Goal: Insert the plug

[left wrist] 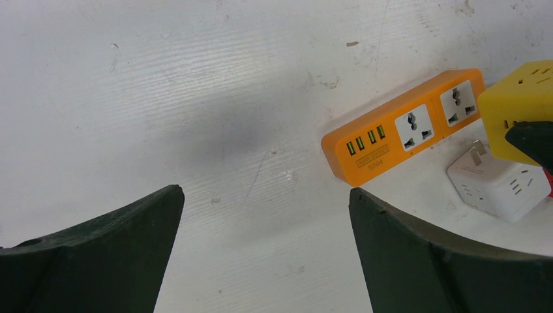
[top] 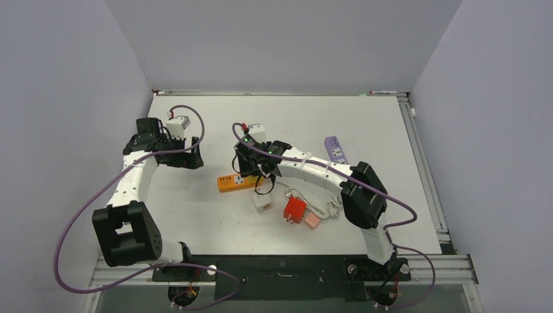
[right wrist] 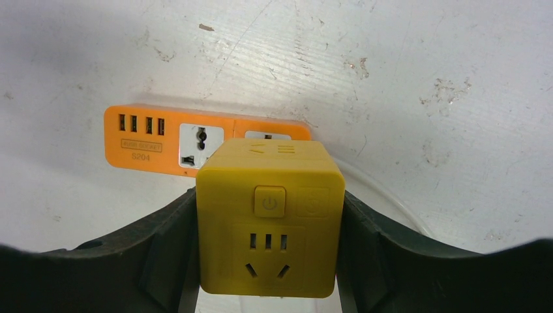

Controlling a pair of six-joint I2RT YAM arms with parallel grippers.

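My right gripper (right wrist: pixel 269 199) is shut on a yellow cube plug adapter (right wrist: pixel 270 228), one finger on each side face. The cube hovers over the right-hand socket of the orange power strip (right wrist: pixel 150 140), hiding most of that socket; I cannot tell whether its pins touch. In the top view the right gripper (top: pixel 251 169) stands over the orange strip (top: pixel 236 183). My left gripper (left wrist: pixel 264 195) is open and empty above bare table, left of the strip (left wrist: pixel 404 127). It shows in the top view (top: pixel 189 158) too. The yellow cube (left wrist: pixel 522 104) also shows at the right edge of the left wrist view.
A white cube adapter (top: pixel 262 202) lies just in front of the strip and shows in the left wrist view (left wrist: pixel 499 186). A red adapter (top: pixel 295 208), a pink one (top: pixel 312 222) and a white cable lie to its right. A purple power strip (top: pixel 334 149) lies further right.
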